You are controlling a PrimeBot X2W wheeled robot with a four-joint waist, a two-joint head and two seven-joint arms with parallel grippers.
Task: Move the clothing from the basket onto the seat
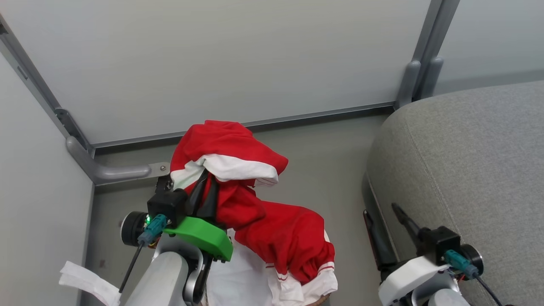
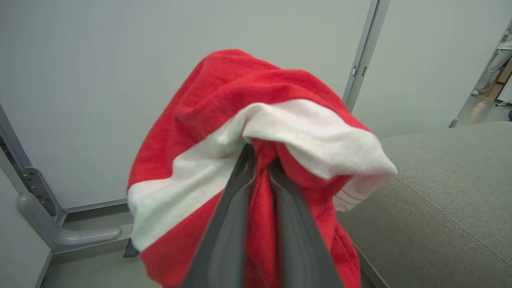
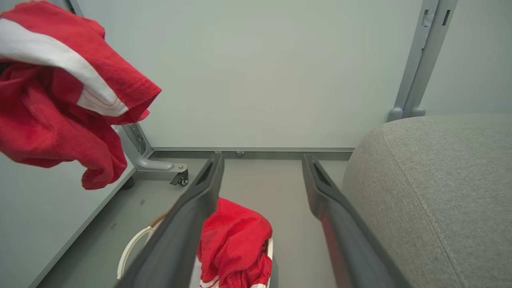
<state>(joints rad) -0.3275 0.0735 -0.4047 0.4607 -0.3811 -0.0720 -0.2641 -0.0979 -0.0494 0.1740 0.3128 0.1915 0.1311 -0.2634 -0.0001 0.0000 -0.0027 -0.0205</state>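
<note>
My left gripper (image 1: 203,193) is shut on a red and white piece of clothing (image 1: 225,148), held up above the floor. In the left wrist view the cloth (image 2: 256,100) bunches over the closed left gripper (image 2: 261,160). The garment hangs down to the right, and a separate red piece lies in the basket, of which I see the white liner (image 1: 238,272) and a sliver of brown rim (image 1: 318,301). My right gripper (image 1: 379,208) stands open and empty beside the grey seat (image 1: 467,170). In the right wrist view the open right gripper (image 3: 263,158) stands over the basket's white handle (image 3: 132,244) and red cloth (image 3: 236,236).
Pale grey partition walls close off the back and left, with a grey frame foot (image 1: 106,172) on the floor. A white tag hangs from the left arm's cable at the lower left. Bare grey floor (image 1: 331,161) separates basket and seat (image 3: 440,180). A person's legs (image 2: 492,68) show far off.
</note>
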